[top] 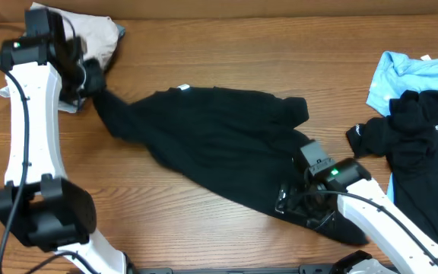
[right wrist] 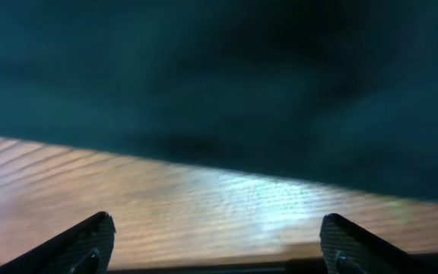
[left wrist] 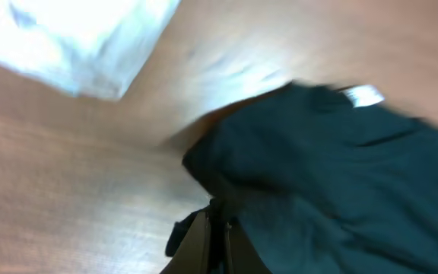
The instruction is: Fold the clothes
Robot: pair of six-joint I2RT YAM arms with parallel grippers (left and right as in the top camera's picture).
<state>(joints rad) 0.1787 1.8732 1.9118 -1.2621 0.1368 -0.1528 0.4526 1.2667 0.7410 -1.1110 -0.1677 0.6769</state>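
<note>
A black garment [top: 211, 133] lies spread across the middle of the wooden table. My left gripper [top: 91, 80] is at the garment's far left end and is shut on a pulled-out corner of it. In the left wrist view the fingers [left wrist: 219, 232] pinch the black cloth [left wrist: 333, 175]. My right gripper [top: 299, 199] is over the garment's lower right edge. In the right wrist view its fingers [right wrist: 219, 243] are wide open and empty above bare wood, with the black garment [right wrist: 226, 76] just beyond them.
A pale cloth [top: 97, 34] lies at the back left behind the left gripper and also shows in the left wrist view [left wrist: 74, 38]. A light blue shirt [top: 417, 72] and a black shirt with white lettering [top: 424, 144] lie at the right.
</note>
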